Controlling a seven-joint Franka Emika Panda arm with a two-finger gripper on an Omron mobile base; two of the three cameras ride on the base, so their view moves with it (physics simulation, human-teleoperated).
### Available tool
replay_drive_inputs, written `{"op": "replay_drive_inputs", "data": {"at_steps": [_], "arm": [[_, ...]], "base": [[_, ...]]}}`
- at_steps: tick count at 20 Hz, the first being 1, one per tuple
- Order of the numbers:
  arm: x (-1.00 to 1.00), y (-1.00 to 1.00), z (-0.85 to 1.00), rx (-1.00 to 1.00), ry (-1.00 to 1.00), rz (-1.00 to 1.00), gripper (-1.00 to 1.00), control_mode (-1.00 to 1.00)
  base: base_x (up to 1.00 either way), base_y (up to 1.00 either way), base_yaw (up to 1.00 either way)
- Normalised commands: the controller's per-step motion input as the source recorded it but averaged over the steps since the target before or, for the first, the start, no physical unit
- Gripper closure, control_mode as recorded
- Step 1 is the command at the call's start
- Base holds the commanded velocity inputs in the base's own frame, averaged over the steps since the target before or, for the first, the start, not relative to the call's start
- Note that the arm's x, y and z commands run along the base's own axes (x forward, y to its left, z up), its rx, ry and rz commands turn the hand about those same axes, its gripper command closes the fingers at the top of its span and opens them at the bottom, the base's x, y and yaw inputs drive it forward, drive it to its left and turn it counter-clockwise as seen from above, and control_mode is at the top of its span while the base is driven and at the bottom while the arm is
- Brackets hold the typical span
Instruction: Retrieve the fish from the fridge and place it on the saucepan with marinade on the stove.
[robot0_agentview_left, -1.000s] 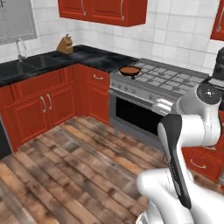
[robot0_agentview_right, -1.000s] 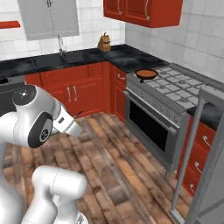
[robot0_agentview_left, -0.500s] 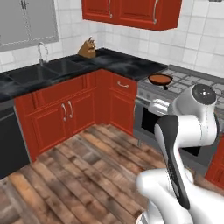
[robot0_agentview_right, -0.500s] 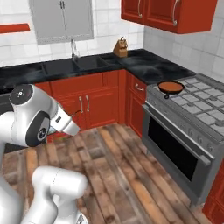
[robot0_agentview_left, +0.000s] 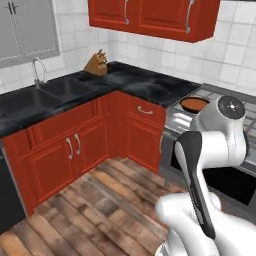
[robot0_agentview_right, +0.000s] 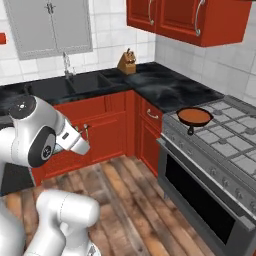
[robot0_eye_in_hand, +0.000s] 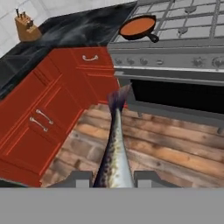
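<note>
My gripper (robot0_eye_in_hand: 113, 178) is shut on the fish (robot0_eye_in_hand: 114, 146), a long speckled grey fish whose tail points away from the hand, over the wood floor. Ahead, the black saucepan (robot0_eye_in_hand: 138, 27) sits on the stove (robot0_eye_in_hand: 188, 33) at its near-left burner, with the orange-brown marinade (robot0_eye_in_hand: 136, 26) covering its bottom. From the base, the saucepan (robot0_agentview_right: 194, 116) stands at the stove's (robot0_agentview_right: 227, 150) left end, handle toward the front. My arm partly covers the saucepan (robot0_agentview_left: 194, 104) in the left base view. The fridge is out of view.
Red cabinets (robot0_eye_in_hand: 52, 100) under a black counter (robot0_agentview_right: 165, 87) wrap the corner left of the stove. A knife block (robot0_agentview_right: 127, 61) stands at the back and a sink (robot0_agentview_right: 82, 82) lies further left. The oven door (robot0_eye_in_hand: 175, 94) faces the wood floor (robot0_agentview_left: 100, 200).
The base has driven and turned, so the whole scene has shifted: corner cabinets and stove look nearer and larger. A grey door edge at the right of the right base view is gone.
</note>
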Motion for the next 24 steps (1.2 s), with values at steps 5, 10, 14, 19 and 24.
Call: {"op": "replay_drive_inputs", "data": {"at_steps": [5,10,14,19,24], "arm": [[0.0,0.0,0.0,0.0,0.0,0.0,1.0,1.0],[0.0,0.0,0.0,0.0,0.0,0.0,1.0,1.0],[0.0,0.0,0.0,0.0,0.0,0.0,1.0,1.0],[0.0,0.0,0.0,0.0,0.0,0.0,1.0,1.0],[0.0,0.0,0.0,0.0,0.0,0.0,1.0,1.0]], "base": [[1.0,-0.21,-0.38],[1.0,-0.08,-0.45],[0.92,0.0,-0.52],[0.19,0.34,-0.61],[0.0,0.49,-0.54]]}}
